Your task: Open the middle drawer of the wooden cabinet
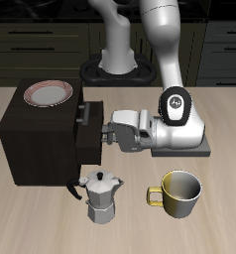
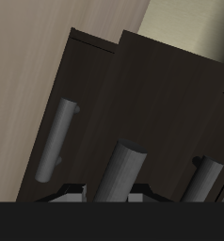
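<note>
The cabinet [image 1: 39, 141] stands on the table [image 1: 224, 213], its drawer face turned toward the gripper [image 1: 102, 131]. A plate [image 1: 48, 94] rests on the cabinet's top. The middle drawer [image 1: 88, 134] sits on that face, below a closed top drawer [image 1: 87, 112], and juts slightly out. The gripper reaches level at the middle drawer's handle [image 2: 123, 170], jaws apparently closed around it, though the contact is partly hidden. A moka pot [image 1: 101, 196] and yellow mug [image 1: 178, 193] stand before the cabinet, nearer the table's front edge.

The tool [image 1: 106, 132] fingertips are hidden against the wooden cabinet [image 1: 36, 139]; its drawer fronts face the tool.
</note>
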Controlling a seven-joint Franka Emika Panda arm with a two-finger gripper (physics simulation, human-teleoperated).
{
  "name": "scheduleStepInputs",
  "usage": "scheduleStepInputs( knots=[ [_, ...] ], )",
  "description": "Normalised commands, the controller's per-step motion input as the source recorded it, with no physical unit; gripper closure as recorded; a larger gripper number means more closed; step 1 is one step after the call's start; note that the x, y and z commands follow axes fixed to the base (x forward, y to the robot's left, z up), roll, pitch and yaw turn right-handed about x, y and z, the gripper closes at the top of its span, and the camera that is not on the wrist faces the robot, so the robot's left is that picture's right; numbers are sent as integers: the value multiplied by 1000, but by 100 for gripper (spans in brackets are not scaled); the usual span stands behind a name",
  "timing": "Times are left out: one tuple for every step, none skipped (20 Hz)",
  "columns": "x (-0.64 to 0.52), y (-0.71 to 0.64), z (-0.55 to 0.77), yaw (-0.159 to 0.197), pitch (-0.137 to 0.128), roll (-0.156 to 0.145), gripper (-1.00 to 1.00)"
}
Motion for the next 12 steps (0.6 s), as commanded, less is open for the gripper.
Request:
scheduleStepInputs(
  knots=[
    [-95,402,85,-26,32,58,100],
    [-9,435,122,1,-77,56,100],
    [-16,329,2,12,6,28,100],
    [54,342,52,6,-26,44,100],
    [75,260,44,-1,-19,72,100],
    [39,-53,4,0,0,0,100],
    [0,0,0,0,0,0,100],
    [198,865,-13,27,-40,152,100],
    [28,217,32,-2,-2,27,100],
    [153,313,49,14,-56,85,100],
    [-16,396,22,-3,-4,38,100],
    [-5,291,55,-6,-12,50,100]
  ],
)
